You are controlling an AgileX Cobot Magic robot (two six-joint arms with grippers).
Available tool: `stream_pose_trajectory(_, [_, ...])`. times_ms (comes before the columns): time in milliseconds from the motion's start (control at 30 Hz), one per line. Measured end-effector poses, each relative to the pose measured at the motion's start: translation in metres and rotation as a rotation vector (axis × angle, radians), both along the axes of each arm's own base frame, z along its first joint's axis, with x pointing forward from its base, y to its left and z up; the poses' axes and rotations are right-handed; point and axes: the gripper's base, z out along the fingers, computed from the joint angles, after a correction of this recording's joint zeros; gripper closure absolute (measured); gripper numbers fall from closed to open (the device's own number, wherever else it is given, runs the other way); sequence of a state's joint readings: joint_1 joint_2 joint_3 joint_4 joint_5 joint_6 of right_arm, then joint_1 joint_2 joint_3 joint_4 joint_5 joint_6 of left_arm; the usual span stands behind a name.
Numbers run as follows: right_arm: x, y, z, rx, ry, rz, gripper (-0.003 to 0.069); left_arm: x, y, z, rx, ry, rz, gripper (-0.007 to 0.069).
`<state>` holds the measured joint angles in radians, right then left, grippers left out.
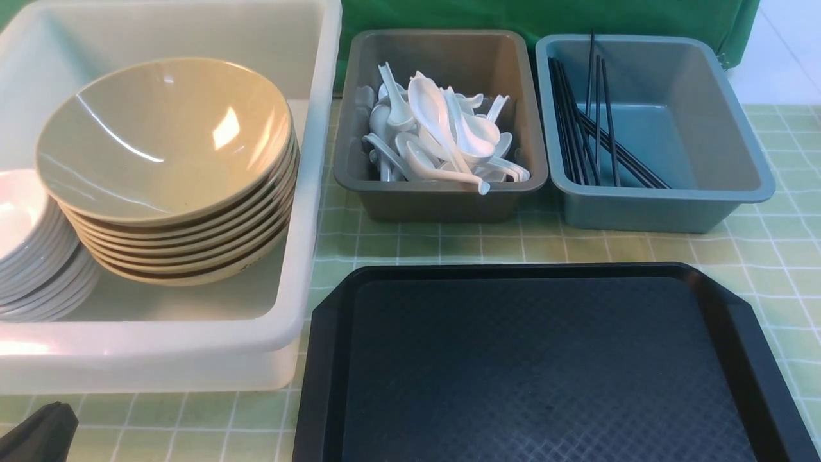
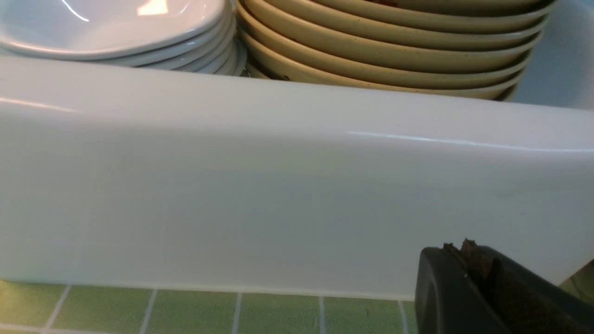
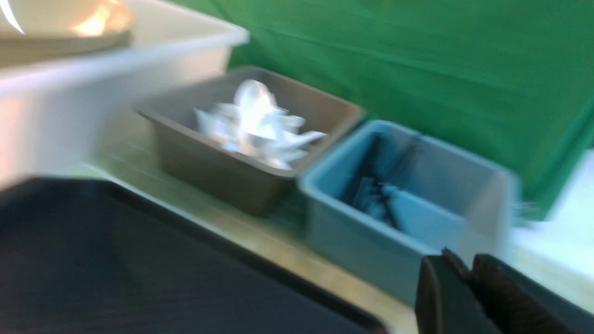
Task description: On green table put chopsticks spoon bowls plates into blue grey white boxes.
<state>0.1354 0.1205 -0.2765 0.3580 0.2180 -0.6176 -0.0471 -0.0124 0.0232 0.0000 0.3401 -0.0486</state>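
Several beige bowls [image 1: 163,147] are stacked in the big white box [image 1: 314,212] at the left, with a stack of white plates [image 1: 25,250] beside them. White spoons [image 1: 436,131] fill the grey box [image 1: 442,202]. Black chopsticks [image 1: 593,135] lie in the blue box [image 1: 667,212]. My left gripper [image 2: 458,245] is shut and empty, low by the white box's near wall [image 2: 278,185]; its dark tip [image 1: 38,433] shows in the front view's corner. My right gripper [image 3: 464,264], blurred, has its fingers together with nothing between them, well short of the blue box [image 3: 352,241].
A black tray [image 1: 545,366] with nothing on it lies on the green checked tablecloth [image 1: 776,256] in front of the grey and blue boxes. A green cloth backdrop [image 1: 545,16] hangs behind the boxes. The table's back edge lies just beyond the blue box.
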Motion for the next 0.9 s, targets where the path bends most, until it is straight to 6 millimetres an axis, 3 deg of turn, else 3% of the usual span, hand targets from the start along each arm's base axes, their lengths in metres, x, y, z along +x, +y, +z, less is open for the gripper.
stream_pose_trajectory(233, [-0.01,-0.007,-0.007,-0.035,-0.064,-0.13,0.0567,0.0,0.0,0.0,0.0,-0.001,0.0,0.0626])
stream_pose_trajectory(433, [-0.001,-0.008,-0.066,0.044,0.128,-0.167,0.0561,0.0,0.0,0.0,0.0,-0.001,0.0,0.0626])
stream_pose_trajectory(467, [-0.001,-0.008,-0.066,0.044,0.128,-0.167,0.0561,0.0,0.0,0.0,0.0,-0.001,0.0,0.0626])
stream_pose_trajectory(500, [0.001,-0.007,-0.088,0.078,0.211,-0.172,0.0559,0.0,0.0,0.0,0.0,-0.001,0.0,0.0626])
stream_pose_trajectory(533, [0.001,-0.007,-0.092,0.082,0.232,-0.171,0.0559,0.0,0.0,0.0,0.0,-0.001,0.0,0.0626])
stream_pose_trajectory(900, [0.001,-0.012,-0.095,0.159,0.267,-0.24,0.055,0.0,0.0,0.0,0.0,-0.002,0.0,0.0626])
